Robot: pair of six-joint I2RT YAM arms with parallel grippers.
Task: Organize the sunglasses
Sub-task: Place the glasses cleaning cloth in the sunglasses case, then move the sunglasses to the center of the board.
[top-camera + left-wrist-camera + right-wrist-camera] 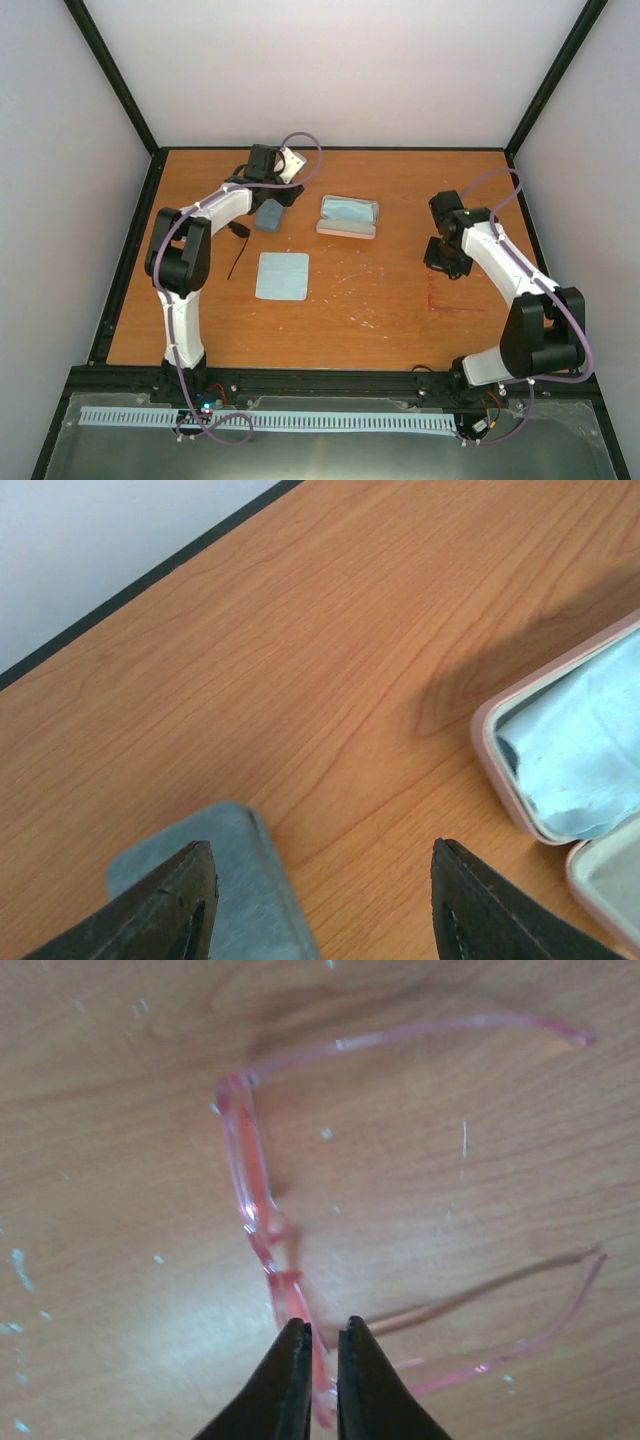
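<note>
Right gripper: fingers pressed nearly together, pinching frame of pink-red sunglasses at one lens; glasses lie on right side of table, arms unfolded. Left gripper: fingers spread, holding nothing, one finger over blue-grey case, open pink case just beside. Black sunglasses lie at table's left, near light-blue cloth

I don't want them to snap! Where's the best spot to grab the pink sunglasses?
Come straight down from above and pinch the front of the pink sunglasses, beside a lens. Their arms are spread open, so the front stands on edge, thin enough to pinch.
</note>
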